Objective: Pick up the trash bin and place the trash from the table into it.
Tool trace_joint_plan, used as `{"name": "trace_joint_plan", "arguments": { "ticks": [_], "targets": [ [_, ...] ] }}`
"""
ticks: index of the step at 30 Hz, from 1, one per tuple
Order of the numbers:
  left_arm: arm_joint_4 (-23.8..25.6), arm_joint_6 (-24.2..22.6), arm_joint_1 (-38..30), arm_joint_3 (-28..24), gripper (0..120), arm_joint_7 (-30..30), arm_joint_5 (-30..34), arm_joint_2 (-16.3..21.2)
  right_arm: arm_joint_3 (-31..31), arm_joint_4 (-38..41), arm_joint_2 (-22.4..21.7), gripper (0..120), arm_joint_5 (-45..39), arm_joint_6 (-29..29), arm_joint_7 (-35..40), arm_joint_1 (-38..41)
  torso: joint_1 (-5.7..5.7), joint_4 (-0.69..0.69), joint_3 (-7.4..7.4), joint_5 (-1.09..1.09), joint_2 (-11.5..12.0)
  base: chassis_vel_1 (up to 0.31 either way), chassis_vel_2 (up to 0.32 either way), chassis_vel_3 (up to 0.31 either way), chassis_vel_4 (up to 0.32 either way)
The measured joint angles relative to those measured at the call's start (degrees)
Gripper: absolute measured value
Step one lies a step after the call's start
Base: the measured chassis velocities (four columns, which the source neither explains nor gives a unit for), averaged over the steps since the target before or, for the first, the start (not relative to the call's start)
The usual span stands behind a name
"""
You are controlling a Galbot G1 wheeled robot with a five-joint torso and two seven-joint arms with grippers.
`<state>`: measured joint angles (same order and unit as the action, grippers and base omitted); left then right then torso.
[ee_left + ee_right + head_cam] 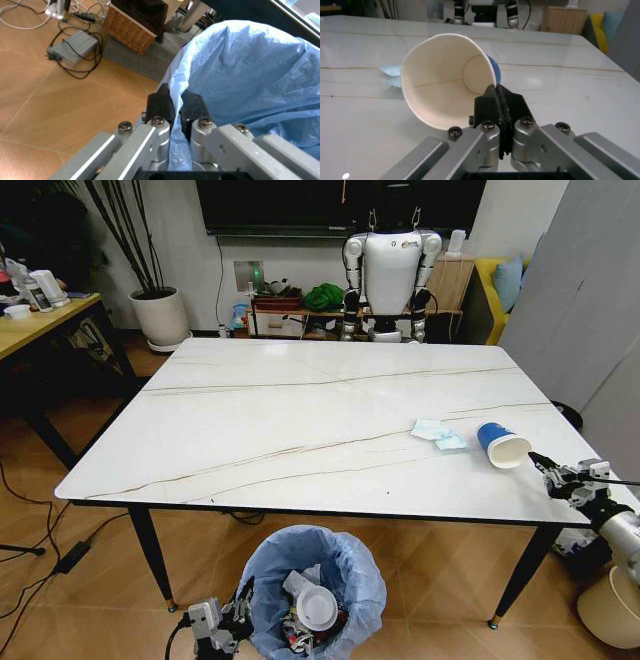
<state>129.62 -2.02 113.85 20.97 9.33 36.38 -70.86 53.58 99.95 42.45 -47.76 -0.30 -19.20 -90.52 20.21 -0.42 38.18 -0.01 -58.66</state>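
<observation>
White marble-look desk (300, 420) with thin brown veins, black legs, wooden floor below. At about 4 o'clock on the desk top, blue-white paper cup (502, 446) lying on its side, open mouth toward the right gripper (541, 461). Right gripper fingers (496, 107) pressed together at the cup (445, 78) rim, holding nothing. Just beside the cup, toward 9 o'clock of it, pale-blue tissue (439, 434) flat on the desk. Below the near desk edge, at 6 o'clock, trash bin (315, 590) on the floor, light-blue bag puffed over the rim, white litter inside. Left gripper (243, 608) at the bin's 9 o'clock side, fingers (160, 107) clenched on the bag-covered rim (240, 75). No readable writing or labels anywhere.
</observation>
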Motion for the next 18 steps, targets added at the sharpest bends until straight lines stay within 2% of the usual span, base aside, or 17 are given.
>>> {"name": "trace_joint_plan", "arguments": {
  "ticks": [18],
  "targets": [
    [-0.6,-0.2,-0.5,-0.3,0,0.2,0.3,0.3,3.5,5.3,0.4,0,-1.1,0.4,-1.0,-2.5,0.00,0.00,0.00,0.00,0.0,0.000,0.000,0.000,0.000]
  ]
}}
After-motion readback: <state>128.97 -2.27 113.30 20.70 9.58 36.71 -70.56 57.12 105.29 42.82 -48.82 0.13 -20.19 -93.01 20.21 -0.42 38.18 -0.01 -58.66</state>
